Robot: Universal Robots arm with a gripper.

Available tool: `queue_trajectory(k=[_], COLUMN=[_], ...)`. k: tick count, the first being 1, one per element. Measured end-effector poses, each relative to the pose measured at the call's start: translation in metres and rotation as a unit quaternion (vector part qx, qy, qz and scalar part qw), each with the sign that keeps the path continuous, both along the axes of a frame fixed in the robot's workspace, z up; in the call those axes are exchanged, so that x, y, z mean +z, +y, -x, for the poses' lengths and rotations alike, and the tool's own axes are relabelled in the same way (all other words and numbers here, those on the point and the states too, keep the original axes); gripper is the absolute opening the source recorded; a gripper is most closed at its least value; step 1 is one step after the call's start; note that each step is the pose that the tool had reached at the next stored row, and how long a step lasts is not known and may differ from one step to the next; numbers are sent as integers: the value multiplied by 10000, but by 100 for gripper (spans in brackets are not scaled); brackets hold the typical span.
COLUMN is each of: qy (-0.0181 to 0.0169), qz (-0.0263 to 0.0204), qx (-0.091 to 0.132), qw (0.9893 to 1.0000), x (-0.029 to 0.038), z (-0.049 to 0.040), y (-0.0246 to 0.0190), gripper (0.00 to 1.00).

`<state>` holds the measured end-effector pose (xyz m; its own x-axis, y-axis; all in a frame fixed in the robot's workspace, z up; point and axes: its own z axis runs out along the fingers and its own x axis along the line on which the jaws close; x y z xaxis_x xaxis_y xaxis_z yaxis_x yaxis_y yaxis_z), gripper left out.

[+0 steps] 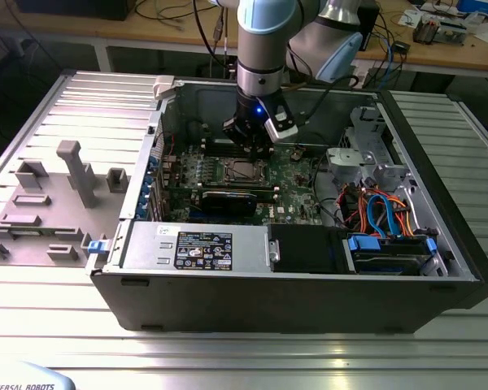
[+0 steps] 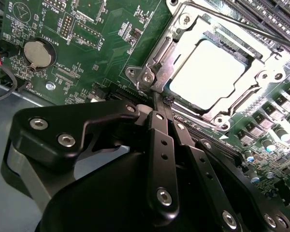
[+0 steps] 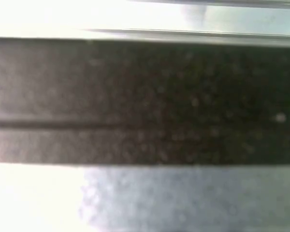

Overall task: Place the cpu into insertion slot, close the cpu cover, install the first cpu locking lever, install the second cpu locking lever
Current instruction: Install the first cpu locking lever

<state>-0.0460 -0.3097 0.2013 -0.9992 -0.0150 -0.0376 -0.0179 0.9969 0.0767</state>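
Note:
The cpu (image 2: 208, 72) lies flat in the insertion slot (image 2: 146, 77), its silver top bright in the second wrist view. The silvery cpu cover (image 2: 166, 53) is folded down around it, framing the chip. A thin locking lever rod (image 2: 232, 21) runs along the socket's far side. My gripper (image 2: 158, 102) has its black fingers (image 2: 160, 145) pressed together, their tip resting at the socket corner against a lever end. In the exterior view the gripper (image 1: 250, 150) hangs just above the socket and cpu (image 1: 242, 169), inside the open computer case.
A coin battery (image 2: 38, 53) and memory slots (image 2: 275, 14) flank the socket. The black graphics card (image 1: 228, 199), power supply (image 1: 195, 244) and blue and orange cables (image 1: 382, 215) crowd the case. Grey fixtures (image 1: 77, 171) stand on the table at the exterior view's left.

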Motion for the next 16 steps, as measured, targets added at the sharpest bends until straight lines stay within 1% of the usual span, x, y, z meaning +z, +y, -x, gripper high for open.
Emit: queue_trajectory(k=[2, 4, 8, 13, 14, 16], qy=[0, -3, 0, 1, 0, 0], qz=[-1, -4, 0, 17, 18, 18], qx=[1, 0, 0, 1, 0, 1], qw=[10000, 10000, 10000, 10000, 10000, 10000], x=[1, 19, 101, 109, 108, 108], z=[0, -1, 0, 0, 0, 0], y=[-1, 0, 0, -3, -24, -34], gripper=[11, 11, 11, 11, 11, 11])
